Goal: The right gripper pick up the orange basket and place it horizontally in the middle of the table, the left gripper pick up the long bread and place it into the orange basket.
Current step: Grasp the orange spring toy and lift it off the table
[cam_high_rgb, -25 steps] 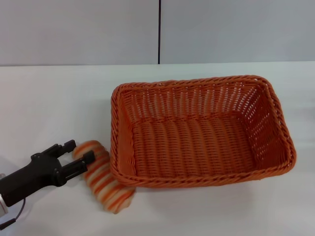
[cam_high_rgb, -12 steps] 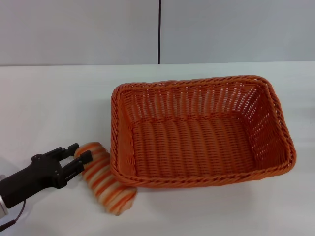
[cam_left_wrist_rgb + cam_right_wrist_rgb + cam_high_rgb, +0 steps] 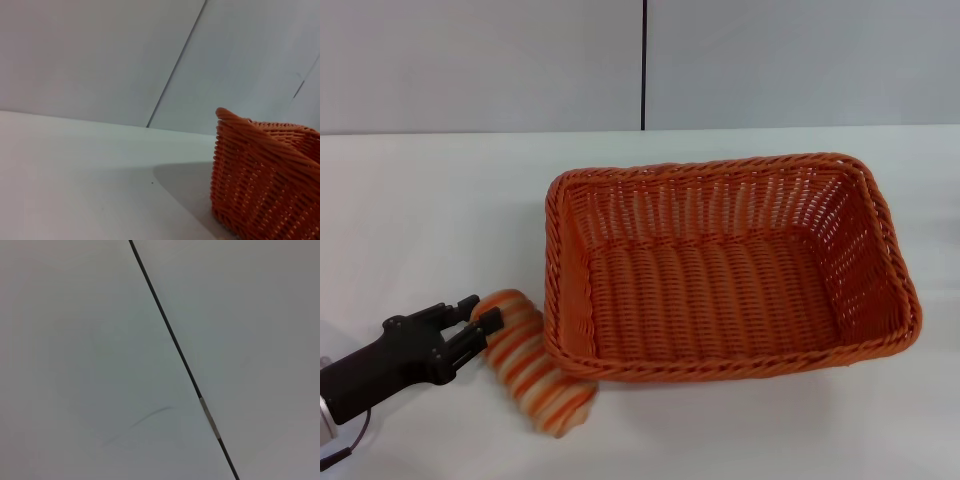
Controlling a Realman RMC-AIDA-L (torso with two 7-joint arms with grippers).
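The orange basket (image 3: 720, 270) stands lengthwise across the middle of the white table (image 3: 430, 210), with nothing inside it. Its corner also shows in the left wrist view as the orange basket (image 3: 265, 180). The long bread (image 3: 530, 365), striped orange and cream, lies on the table against the basket's front left corner. My left gripper (image 3: 480, 312) is at the bread's left end, closing. Its fingers stand a little apart, with one fingertip (image 3: 490, 321) over the loaf's edge. The right gripper is out of view.
A grey wall with a dark vertical seam (image 3: 643, 65) rises behind the table. Bare tabletop (image 3: 75, 175) lies left of the basket. The right wrist view holds only that wall and its seam (image 3: 170, 335).
My left gripper has stayed in place, and its fingers have narrowed at the bread's end. The bread has shifted a little. The basket has not moved.
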